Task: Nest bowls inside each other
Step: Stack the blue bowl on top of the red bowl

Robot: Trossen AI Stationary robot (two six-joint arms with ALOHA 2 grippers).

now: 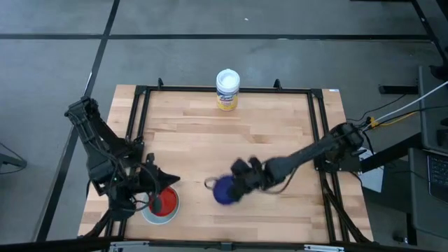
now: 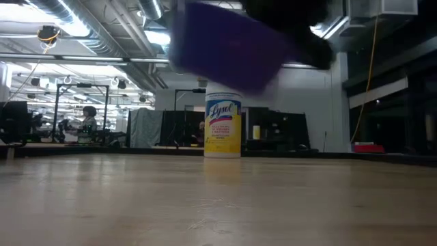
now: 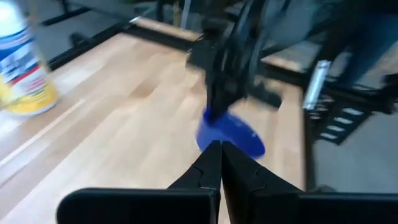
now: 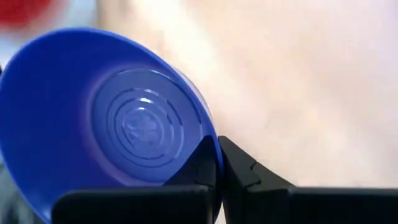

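A dark blue bowl (image 1: 222,192) hangs above the near middle of the table with my right gripper (image 1: 234,185) shut on it. The low view shows this bowl (image 2: 225,44) high over the tabletop. A red bowl (image 1: 166,201) sits nested inside a white bowl (image 1: 155,214) at the near left. My left gripper (image 1: 173,182) hovers just beyond those two, shut and empty. In the left wrist view it (image 3: 221,150) points toward the blue bowl (image 3: 239,134). My right gripper pinches the blue bowl's rim (image 4: 210,144), one finger inside the bowl and one outside its wall. The fingers slant down from the table's right side. The bowl is lifted clear of the table and tilted, its hollow facing the wrist.
A white canister with a yellow label (image 1: 227,89) stands upright at the middle of the far edge. A black frame (image 1: 140,94) runs along the table's sides. Bare wood (image 1: 231,140) lies between the canister and the bowls.
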